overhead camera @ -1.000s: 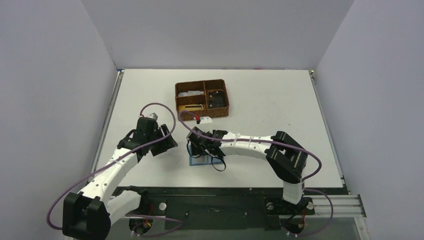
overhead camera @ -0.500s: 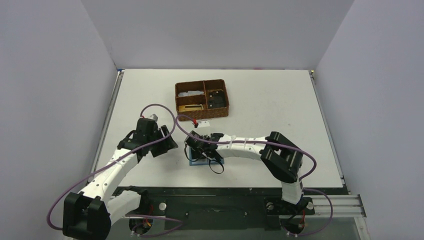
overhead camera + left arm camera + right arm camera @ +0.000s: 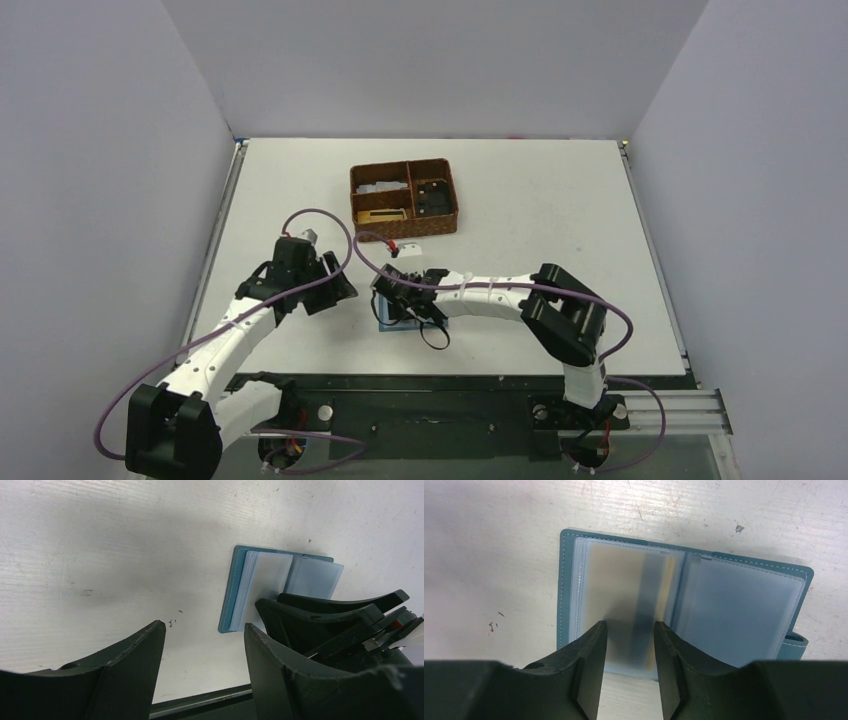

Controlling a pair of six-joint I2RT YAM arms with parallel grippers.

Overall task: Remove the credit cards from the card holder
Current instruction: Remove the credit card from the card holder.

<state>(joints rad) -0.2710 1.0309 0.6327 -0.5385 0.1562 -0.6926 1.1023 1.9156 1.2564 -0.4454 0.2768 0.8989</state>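
1. Here, we saw the card holder (image 3: 734, 615) open near the desk's (image 3: 560, 200) near edge, a tan-gold card (image 3: 624, 590) sleeved inside.
2. Our right claw (image 3: 629, 628) stood narrowly apart over it; the left claw (image 3: 204, 627) gaped wide.

Even, cool overhead light fills the top view, the white bench (image 3: 540, 200) bright and sharp. From the left wrist, a broad soft shadow dims the bench toward 10 o'clock. Close to the right wrist lens, the fingers (image 3: 589, 675) of the right tool (image 3: 630, 626) blur; glare whitens the bench at 12 o'clock.
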